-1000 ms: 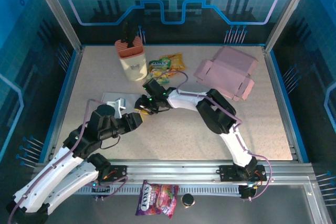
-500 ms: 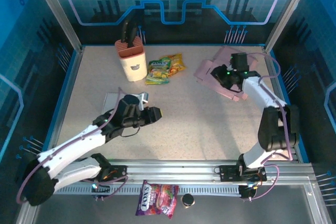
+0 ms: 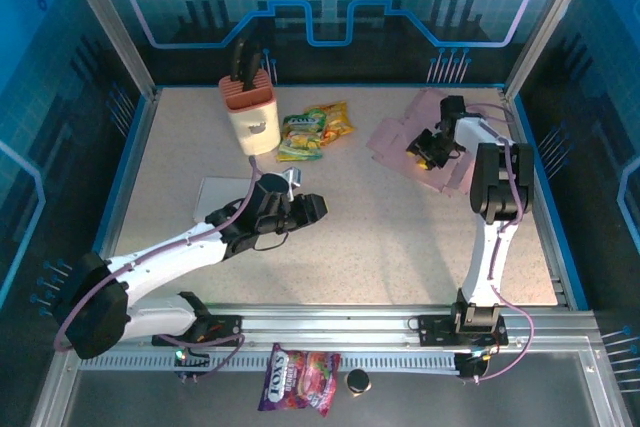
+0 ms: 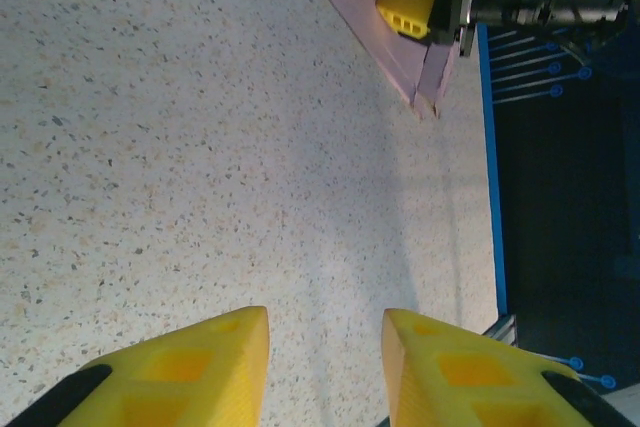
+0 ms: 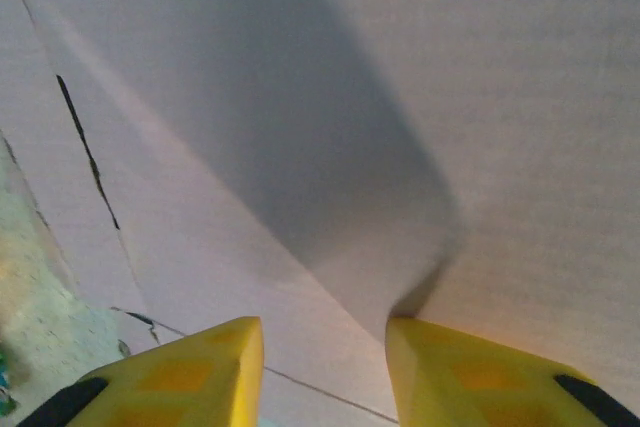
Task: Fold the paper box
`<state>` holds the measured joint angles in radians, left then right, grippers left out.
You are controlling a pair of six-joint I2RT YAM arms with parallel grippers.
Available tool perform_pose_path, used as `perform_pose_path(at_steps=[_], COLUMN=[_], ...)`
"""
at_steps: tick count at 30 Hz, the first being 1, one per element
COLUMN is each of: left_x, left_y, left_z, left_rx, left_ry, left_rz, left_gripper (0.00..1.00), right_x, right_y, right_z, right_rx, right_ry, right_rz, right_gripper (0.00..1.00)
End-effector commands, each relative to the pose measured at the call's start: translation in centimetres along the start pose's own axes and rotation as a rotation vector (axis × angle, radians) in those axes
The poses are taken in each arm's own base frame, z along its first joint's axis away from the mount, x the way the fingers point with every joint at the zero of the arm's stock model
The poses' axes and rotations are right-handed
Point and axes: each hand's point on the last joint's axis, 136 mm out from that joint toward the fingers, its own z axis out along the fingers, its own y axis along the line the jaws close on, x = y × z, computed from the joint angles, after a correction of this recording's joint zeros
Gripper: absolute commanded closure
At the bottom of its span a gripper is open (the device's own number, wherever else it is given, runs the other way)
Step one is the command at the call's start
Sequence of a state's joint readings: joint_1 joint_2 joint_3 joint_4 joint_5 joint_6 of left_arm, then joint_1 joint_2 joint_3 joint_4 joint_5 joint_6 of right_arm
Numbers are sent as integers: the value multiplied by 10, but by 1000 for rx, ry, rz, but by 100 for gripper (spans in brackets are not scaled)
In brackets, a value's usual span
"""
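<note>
Left jaws slide further out, partly open, bare desk (image 4: 200, 147) below. Right jaws shift over pink paper box (image 3: 388, 135), open, box underneath.

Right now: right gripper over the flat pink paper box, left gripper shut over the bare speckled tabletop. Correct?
No: left wrist view shows the left gripper open. Rest holds: it's over speckled tabletop, right gripper over the flat pink paper box.
</note>
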<state>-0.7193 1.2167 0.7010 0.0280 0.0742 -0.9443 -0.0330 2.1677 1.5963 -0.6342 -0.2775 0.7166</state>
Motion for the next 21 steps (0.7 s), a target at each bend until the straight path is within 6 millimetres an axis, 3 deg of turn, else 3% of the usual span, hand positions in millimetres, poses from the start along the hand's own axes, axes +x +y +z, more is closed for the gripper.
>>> perform_pose_path(at_steps=[1,5,10,13,16,21], left_x=[-12,-11,4,14,19,19], left_y=[-6,9,41,63,75,82], left_z=[-4,3,25,36,50,67], left_rx=[0,-53,-101,-145,-137,-135], left_ry=[-60,-63,-35,-22,-26,-36], left_rz=[-32,-117,-293,-399,-493,-534], left_gripper=[63,60,57,57,57,57], right_x=[58,112,192,228,247,253], right_y=[-10,-15,-18,-15,-16,-14], right_z=[8,6,-5,-10,-11,-12], right_rx=[69,68,42,16,-4,1], right_ry=[158,212,257,274,280,297], right_rz=[-39,-47,-52,-47,-21,-37], right_gripper=[61,62,63,63,63,64])
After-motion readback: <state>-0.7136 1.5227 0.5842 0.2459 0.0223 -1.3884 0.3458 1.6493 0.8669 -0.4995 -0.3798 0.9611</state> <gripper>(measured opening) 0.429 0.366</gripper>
